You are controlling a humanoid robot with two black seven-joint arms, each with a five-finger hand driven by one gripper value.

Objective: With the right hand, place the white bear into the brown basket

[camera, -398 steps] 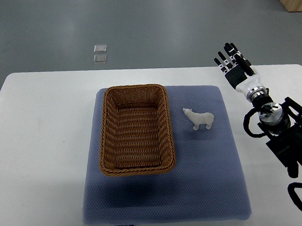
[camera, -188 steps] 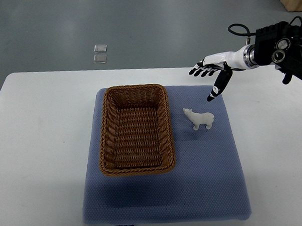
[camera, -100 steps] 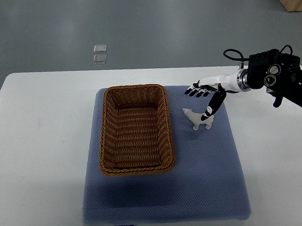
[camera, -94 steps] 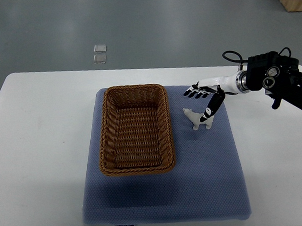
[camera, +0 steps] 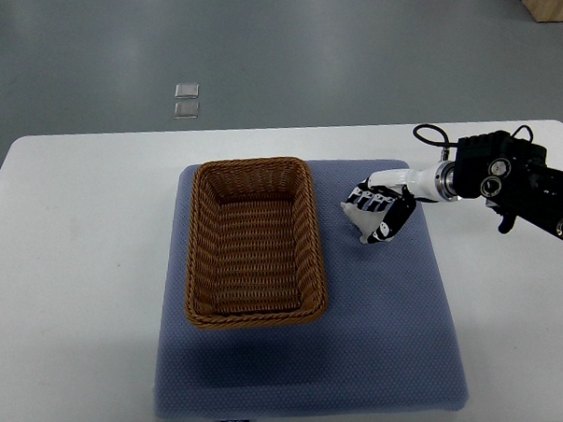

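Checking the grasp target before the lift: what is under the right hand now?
The right hand covers most of the white bear; only its head end and a bit of leg show. The blue mat lies beneath. Whether the fingers have closed on it cannot be seen.

We see a blue padded mat (camera: pixel 350 345) on a white table (camera: pixel 74 258); two small clear squares (camera: pixel 185 99) lie on the grey floor, upper left.

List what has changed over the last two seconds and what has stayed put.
The right hand swung in from the table's right end, leftward and down onto the white bear, and its fingers now curl over the bear's back. Whether the grasp is closed is unclear. The bear has not left its spot on the blue mat, right of the brown basket, which has not moved either and holds nothing.
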